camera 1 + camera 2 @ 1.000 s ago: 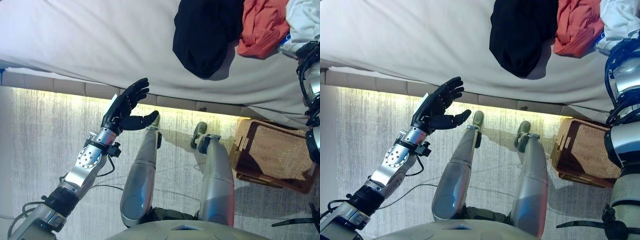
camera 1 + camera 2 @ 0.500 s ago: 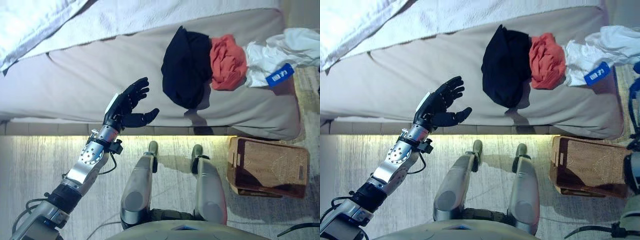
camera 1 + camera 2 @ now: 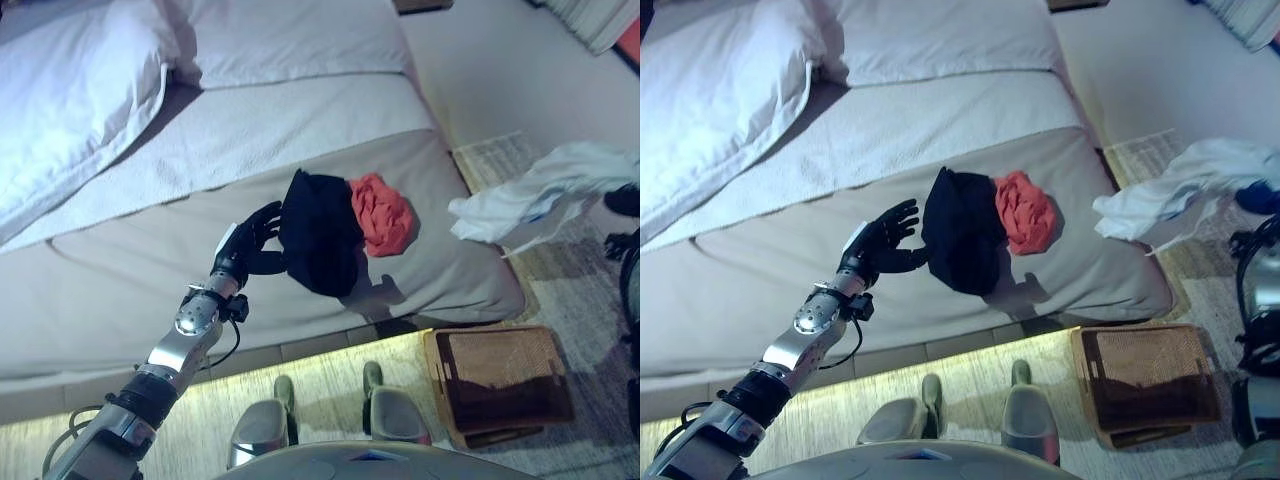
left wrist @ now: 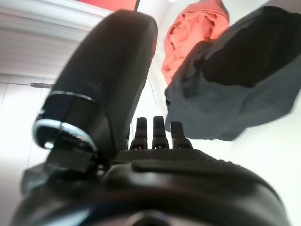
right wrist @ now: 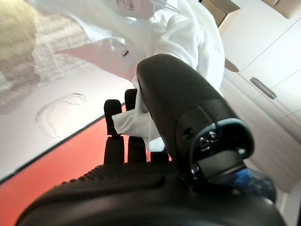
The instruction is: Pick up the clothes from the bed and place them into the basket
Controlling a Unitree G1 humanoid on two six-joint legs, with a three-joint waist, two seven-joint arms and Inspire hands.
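While right hand (image 5: 155, 141) pinches white garment (image 3: 540, 200) over floor past bed's end, left hand (image 3: 250, 245) hovers open-fingered beside black garment (image 3: 320, 235) on bed (image 3: 130, 280).

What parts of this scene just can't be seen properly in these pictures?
- Right hand: cut off by the eye views' right edge; the white garment wraps its fingers in the wrist view.
- Basket interior: in shadow.
- Black garment: overlaps the red garment's edge.

My head's two eyes look down on the bed (image 3: 250, 290) (both sharing it); each wrist camera peers closely along my own hand, the left toward the bed.
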